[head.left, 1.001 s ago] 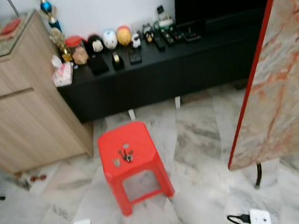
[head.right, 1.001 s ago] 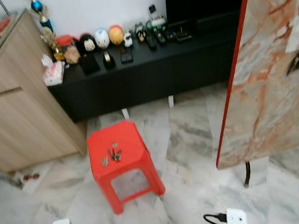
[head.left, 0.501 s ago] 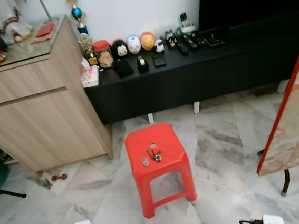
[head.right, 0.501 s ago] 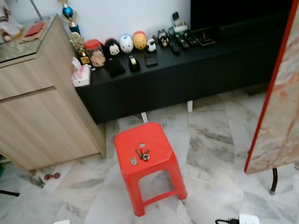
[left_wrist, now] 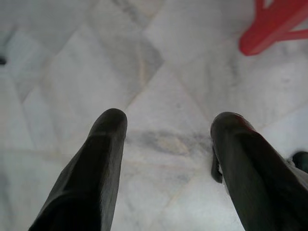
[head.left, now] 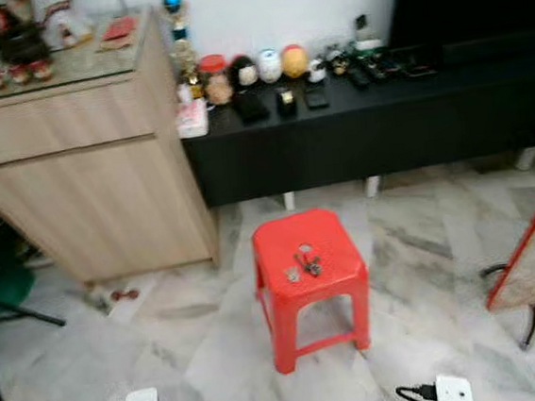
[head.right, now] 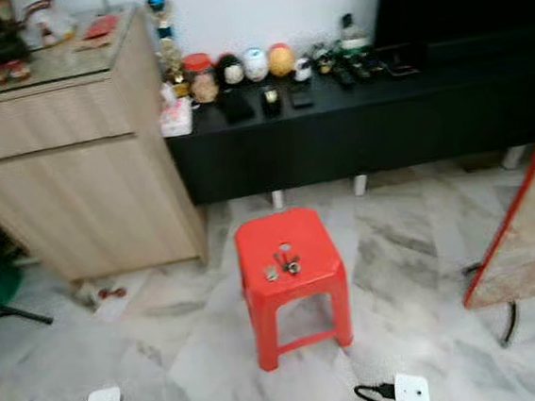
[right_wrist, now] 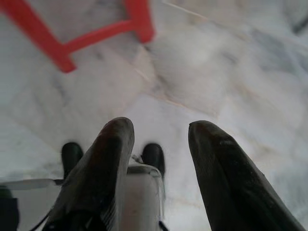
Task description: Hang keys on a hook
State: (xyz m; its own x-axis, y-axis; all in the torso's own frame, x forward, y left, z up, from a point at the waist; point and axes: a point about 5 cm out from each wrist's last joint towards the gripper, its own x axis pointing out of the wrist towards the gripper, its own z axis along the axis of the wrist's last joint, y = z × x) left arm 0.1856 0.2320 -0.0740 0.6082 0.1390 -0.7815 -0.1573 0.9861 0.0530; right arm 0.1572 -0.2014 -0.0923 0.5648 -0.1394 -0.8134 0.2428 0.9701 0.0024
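A small bunch of metal keys lies on the red plastic stool, which now appears farther right as the camera turned left. Left hand and right hand hang spread above the marble floor.

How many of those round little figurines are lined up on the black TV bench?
5, as far as the blur allows: a black round figurine, a white one, an orange one, a small white one and a small dark one, left to right along the black TV bench.
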